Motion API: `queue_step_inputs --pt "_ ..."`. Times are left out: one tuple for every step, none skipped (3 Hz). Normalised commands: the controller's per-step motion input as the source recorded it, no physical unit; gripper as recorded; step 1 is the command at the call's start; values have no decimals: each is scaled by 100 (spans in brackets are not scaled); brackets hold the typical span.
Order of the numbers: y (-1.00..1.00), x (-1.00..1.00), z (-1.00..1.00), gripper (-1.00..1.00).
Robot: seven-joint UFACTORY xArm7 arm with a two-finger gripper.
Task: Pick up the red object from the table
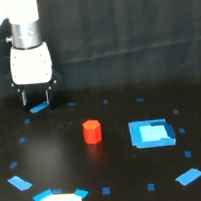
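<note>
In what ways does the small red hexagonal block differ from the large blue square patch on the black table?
The small red-orange hexagonal block stands upright with visible height; the large blue square patch lies flat. The block is narrower than the patch, and it sits toward the exterior view's left of it, apart, not touching. Both rest on the matte black table, away from the end effector.

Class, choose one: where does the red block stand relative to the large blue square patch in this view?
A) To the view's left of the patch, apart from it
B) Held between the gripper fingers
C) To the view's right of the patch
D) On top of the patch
A: the red object stands on the table, to the exterior view's left of the blue square patch, with bare black surface between them.
</note>
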Motion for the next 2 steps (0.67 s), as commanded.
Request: queue_step_inputs --pt "-94 100 -73 100" --pt "-56 100 -69 100"
